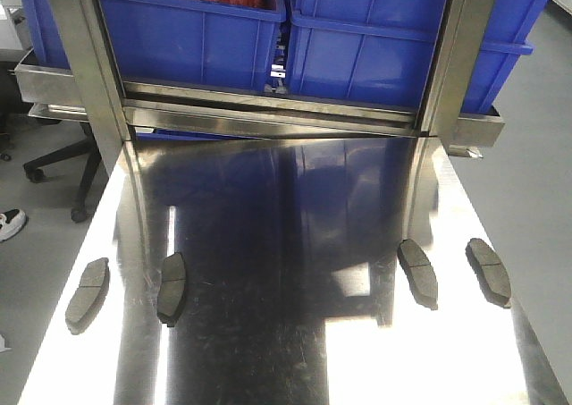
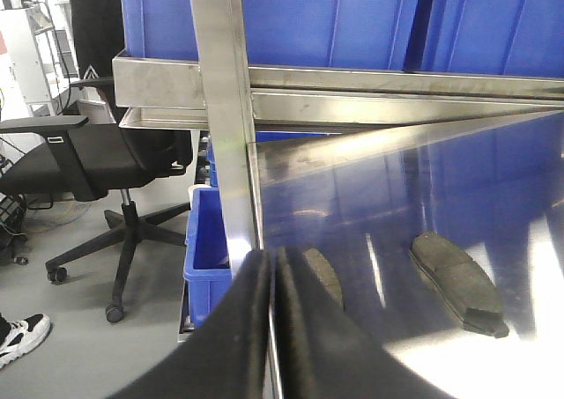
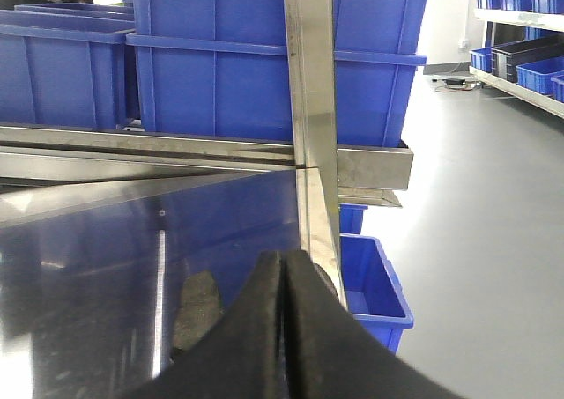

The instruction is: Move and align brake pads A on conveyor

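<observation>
Four curved matte-grey brake pads (image 1: 172, 287) lie on a mirror-shiny steel table (image 1: 286, 244).

Light is even and fairly bright. The steel table (image 1: 268, 226) throws white glare patches near the front view's lower edge (blown out) and mirrors the blue bins (image 1: 357, 47). Close up, the left gripper (image 2: 269, 256) and right gripper (image 3: 282, 258) look dark and soft.

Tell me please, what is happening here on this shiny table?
Nothing is held at this moment. Four brake pads lie on the steel table: the outer left pad, the inner left pad, the inner right pad and the outer right pad. The left end effector and the right end effector are both shut and empty. Blue bins stand behind.
</observation>
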